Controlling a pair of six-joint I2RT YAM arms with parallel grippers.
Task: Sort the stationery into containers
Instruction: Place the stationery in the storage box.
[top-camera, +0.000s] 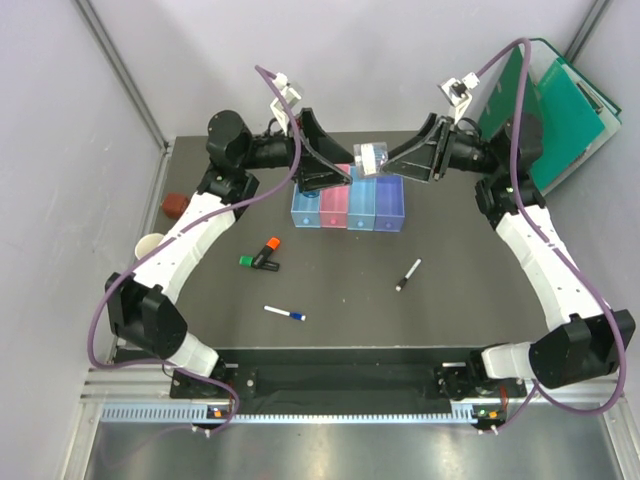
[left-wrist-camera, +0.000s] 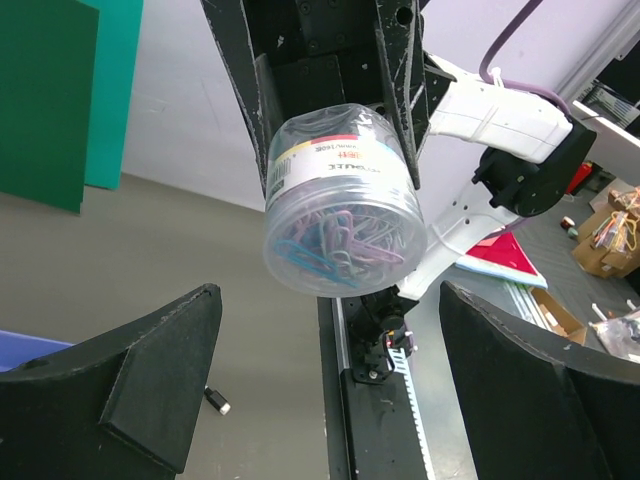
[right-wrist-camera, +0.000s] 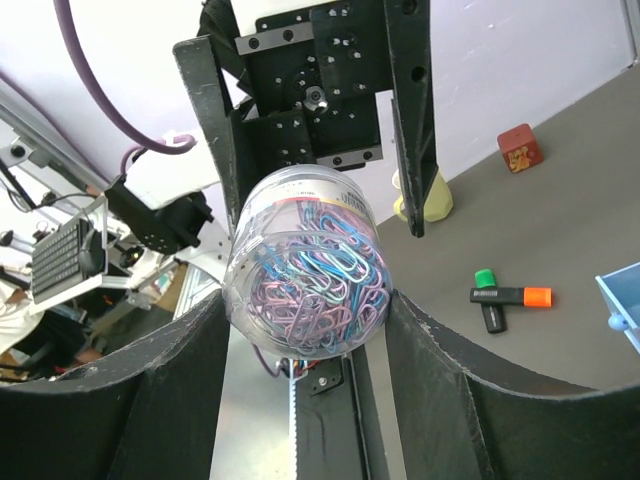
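Note:
A clear round jar of coloured paper clips (top-camera: 373, 157) hangs above the row of containers (top-camera: 348, 208), and my right gripper (top-camera: 381, 163) is shut on it. In the right wrist view the jar (right-wrist-camera: 305, 270) is pressed between both fingers of the right gripper (right-wrist-camera: 305, 335). My left gripper (top-camera: 337, 177) faces it, open, with the jar (left-wrist-camera: 340, 200) beyond its fingertips and untouched by the left gripper (left-wrist-camera: 330, 385). On the table lie an orange-and-black highlighter (top-camera: 268, 247), a green highlighter (top-camera: 250, 261), a white pen with a blue cap (top-camera: 285, 314) and a black-and-white marker (top-camera: 408, 275).
A pale yellow cup (top-camera: 150, 245) and a small red-brown block (top-camera: 174, 205) sit at the table's left edge. Green folders (top-camera: 560, 110) lean at the back right. The two grippers are close together over the bins.

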